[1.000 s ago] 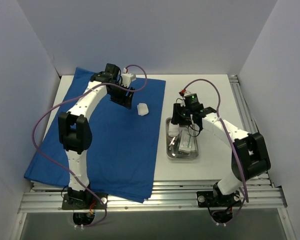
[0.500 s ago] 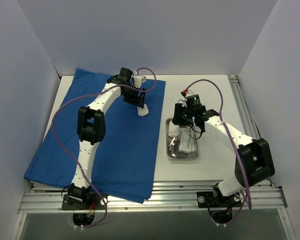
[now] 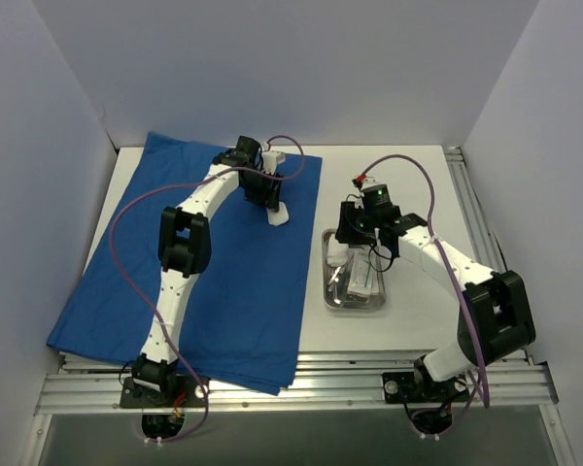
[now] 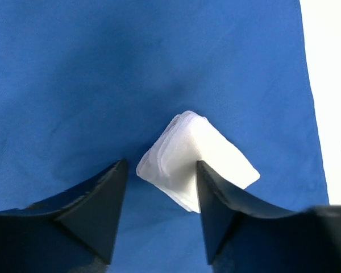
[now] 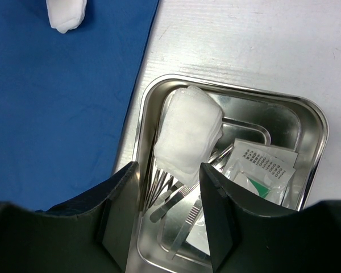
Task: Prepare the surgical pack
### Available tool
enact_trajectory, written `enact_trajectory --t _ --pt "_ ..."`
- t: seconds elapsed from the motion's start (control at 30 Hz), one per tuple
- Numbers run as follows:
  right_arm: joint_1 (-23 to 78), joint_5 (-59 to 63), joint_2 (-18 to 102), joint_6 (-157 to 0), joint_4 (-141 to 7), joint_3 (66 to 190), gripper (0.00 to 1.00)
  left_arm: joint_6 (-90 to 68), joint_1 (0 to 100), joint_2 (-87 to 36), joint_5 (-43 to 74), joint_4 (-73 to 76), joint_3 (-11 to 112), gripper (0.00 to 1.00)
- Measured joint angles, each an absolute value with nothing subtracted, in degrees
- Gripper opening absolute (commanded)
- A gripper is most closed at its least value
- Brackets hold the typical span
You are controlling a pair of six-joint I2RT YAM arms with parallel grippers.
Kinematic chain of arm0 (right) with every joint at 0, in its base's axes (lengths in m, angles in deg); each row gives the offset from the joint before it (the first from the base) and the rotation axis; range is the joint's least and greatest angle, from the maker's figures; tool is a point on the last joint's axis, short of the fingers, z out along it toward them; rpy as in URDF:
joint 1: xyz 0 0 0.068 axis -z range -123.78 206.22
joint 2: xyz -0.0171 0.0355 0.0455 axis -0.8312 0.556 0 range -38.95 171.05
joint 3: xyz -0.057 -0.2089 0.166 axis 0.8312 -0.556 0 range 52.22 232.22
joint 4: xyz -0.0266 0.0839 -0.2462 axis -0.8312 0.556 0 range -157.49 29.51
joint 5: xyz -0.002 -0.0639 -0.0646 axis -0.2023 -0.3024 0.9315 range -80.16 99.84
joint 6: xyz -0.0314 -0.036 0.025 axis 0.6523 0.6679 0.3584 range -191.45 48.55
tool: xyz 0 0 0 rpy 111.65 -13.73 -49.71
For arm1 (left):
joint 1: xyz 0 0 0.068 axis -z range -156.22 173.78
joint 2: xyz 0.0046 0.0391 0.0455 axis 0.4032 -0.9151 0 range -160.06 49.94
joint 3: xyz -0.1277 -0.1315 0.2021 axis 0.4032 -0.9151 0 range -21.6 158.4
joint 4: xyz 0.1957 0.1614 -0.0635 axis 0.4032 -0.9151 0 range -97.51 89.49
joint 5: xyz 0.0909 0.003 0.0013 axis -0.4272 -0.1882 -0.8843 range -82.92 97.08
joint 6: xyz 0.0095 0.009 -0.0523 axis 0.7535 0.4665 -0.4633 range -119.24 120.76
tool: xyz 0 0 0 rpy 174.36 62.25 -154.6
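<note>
A royal-blue cloth (image 3: 214, 272) lies spread on the left of the table. One white gauze pad (image 3: 278, 213) rests near its right edge. My left gripper (image 3: 269, 197) hangs over that pad, open, and in the left wrist view the gauze pad (image 4: 196, 162) lies on the cloth (image 4: 74, 85) with its near corner between the two fingertips of the left gripper (image 4: 161, 165). My right gripper (image 3: 345, 243) hovers open over the steel tray (image 3: 355, 305). Its wrist view shows the tray (image 5: 315, 125) holding a gauze stack (image 5: 190, 133), thin metal instruments (image 5: 179, 199) and a flat packet (image 5: 261, 170), just ahead of the right gripper (image 5: 168, 166).
The tray stands on bare white table just right of the cloth's edge (image 5: 142, 85). Grey walls close in the table at back and sides. Aluminium rails (image 3: 301, 383) run along the near edge by both arm bases.
My left arm has swung right across the cloth and its gripper now stands over the gauze pad. The right arm has barely moved.
</note>
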State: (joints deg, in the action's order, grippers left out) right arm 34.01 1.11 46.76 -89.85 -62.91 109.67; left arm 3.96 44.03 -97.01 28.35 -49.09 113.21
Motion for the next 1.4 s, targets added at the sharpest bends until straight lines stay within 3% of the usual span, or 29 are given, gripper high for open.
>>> enact_trajectory --t 0.23,0.37,0.63,0.87,0.93,1.07,1.17,1.4 --pt "34.01 1.59 46.15 -90.00 -62.78 108.58 0.42 4.33 43.98 -97.25 31.00 -48.85 112.92 0.34" --pt "34.01 1.72 45.84 -90.04 -62.82 108.58 0.42 5.34 43.98 -97.25 33.53 -48.37 111.89 0.02" --pt "34.01 2.13 44.79 -90.02 -62.52 108.56 0.42 7.04 43.98 -94.41 37.18 -48.24 108.81 0.02" --pt "33.66 1.22 37.91 -90.02 -64.73 108.30 0.45 9.95 44.25 -82.00 39.48 -48.02 101.16 0.02" --pt "33.55 -0.16 35.46 -90.04 -67.52 107.73 0.49 11.02 44.42 -77.71 40.03 -47.89 99.72 0.02" --pt "32.58 -4.77 32.09 -89.80 -74.26 105.87 0.69 13.84 45.36 -70.37 40.90 -48.33 97.38 0.02" --pt "31.40 -8.97 31.28 -89.45 -79.59 104.45 0.78 16.95 46.76 -65.85 42.21 -49.66 94.76 0.02" --pt "29.81 -19.70 29.10 -90.02 -92.64 100.12 0.82 25.67 49.67 -55.70 47.26 -56.54 87.55 0.02"
